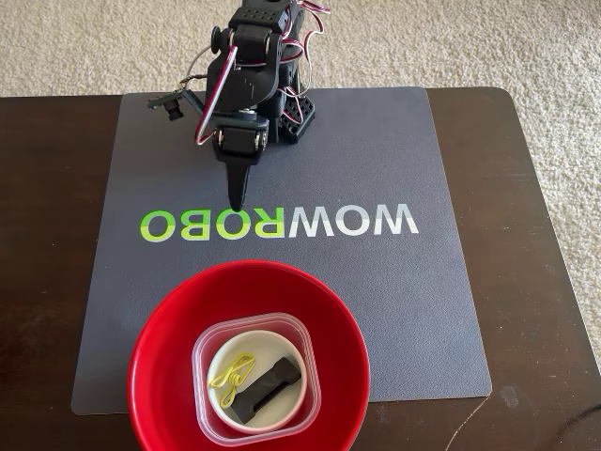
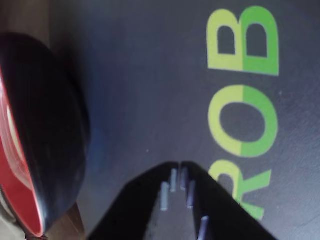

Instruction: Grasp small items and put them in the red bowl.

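Right under the fixed camera sits the red bowl (image 1: 160,376), wide and glossy, resting on the near edge of the grey mat (image 1: 394,310) that covers the dark tabletop (image 1: 38,282). Inside it I've got the clear square plastic tub (image 1: 208,352), and nested in that the small white round bowl (image 1: 263,346), and down in the white bowl lie the flat black bone-shaped piece (image 1: 268,387) and, just beside it, touching or near enough, the yellow-green looped band (image 1: 233,373). So all four small items I can find are in the red bowl, stacked one inside another; the mat around it shows nothing but its printed lettering, and I see nothing loose on the wood either. My reading: the job looks finished, nothing left to fetch, as far as these views reach. As for my jaws (image 1: 238,198), they hang pointing down over the lettering, well apart from the bowl, and the wrist view shows the tips (image 2: 179,166) pressed together with nothing between them — closed and empty. That same wrist view catches the bowl's dark outer wall and red rim at its left edge.
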You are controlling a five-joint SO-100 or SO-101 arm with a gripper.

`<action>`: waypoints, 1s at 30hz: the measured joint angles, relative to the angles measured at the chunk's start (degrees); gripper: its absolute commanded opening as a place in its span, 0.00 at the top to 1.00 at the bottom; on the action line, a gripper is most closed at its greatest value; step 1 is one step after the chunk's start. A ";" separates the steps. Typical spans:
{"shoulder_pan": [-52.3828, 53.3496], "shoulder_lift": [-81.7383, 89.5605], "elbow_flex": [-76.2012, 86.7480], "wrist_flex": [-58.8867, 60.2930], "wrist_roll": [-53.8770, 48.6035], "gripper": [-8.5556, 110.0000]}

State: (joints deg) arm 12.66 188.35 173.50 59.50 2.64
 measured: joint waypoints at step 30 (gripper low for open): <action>-3.43 -0.09 0.00 0.00 -0.35 0.82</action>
State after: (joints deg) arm 9.23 188.26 173.50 59.50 2.29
